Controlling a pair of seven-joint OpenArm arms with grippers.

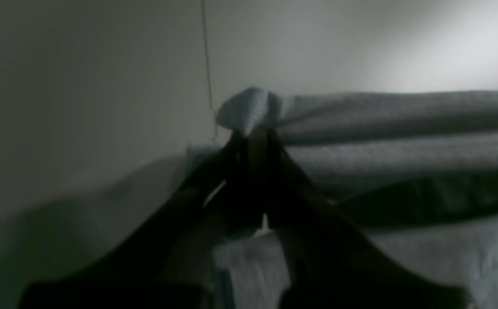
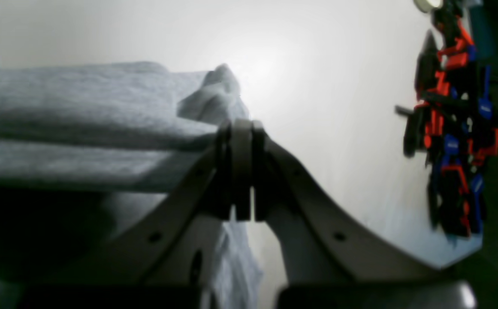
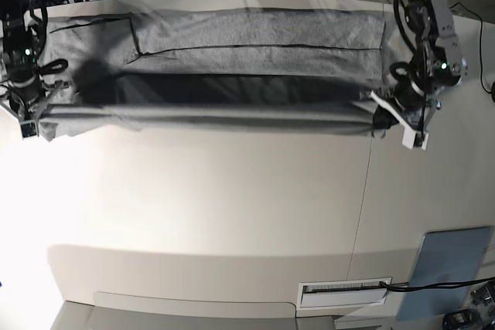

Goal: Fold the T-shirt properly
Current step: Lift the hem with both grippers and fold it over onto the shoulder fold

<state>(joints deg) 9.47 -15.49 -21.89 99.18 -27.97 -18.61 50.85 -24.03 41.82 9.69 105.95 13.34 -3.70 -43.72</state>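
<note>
Presently, 2 tools engaged, 1 garment, 1 surface.

Left tool (image 1: 253, 135): fingers pressed together on a bunched corner of the T-shirt (image 3: 255, 44); in the base view it sits at that view's right end of the cloth (image 3: 402, 113).

Right tool (image 2: 240, 128): fingers likewise pinched on a tuft of grey fabric, with a tail of cloth hanging below them; in the base view at that view's left end (image 3: 31, 110).

T-shirt: heather-grey, spread lengthwise along the far part of the surface (image 3: 232, 214). Its near edge is raised and stretched between the 2 tools, casting a dark band of shadow on the layer lying flat beneath.

Step in hand, by judgement: a lengthwise fold, the held edge being carried over the flat half.

Next move calls for: both tools travelling together at equal height and pace, keeping the edge taut, then lowering it parallel to the far edge before letting go. Uneven travel would likely skew the fold.

Also present: blue-grey panel (image 3: 452, 264), well apart.
</note>
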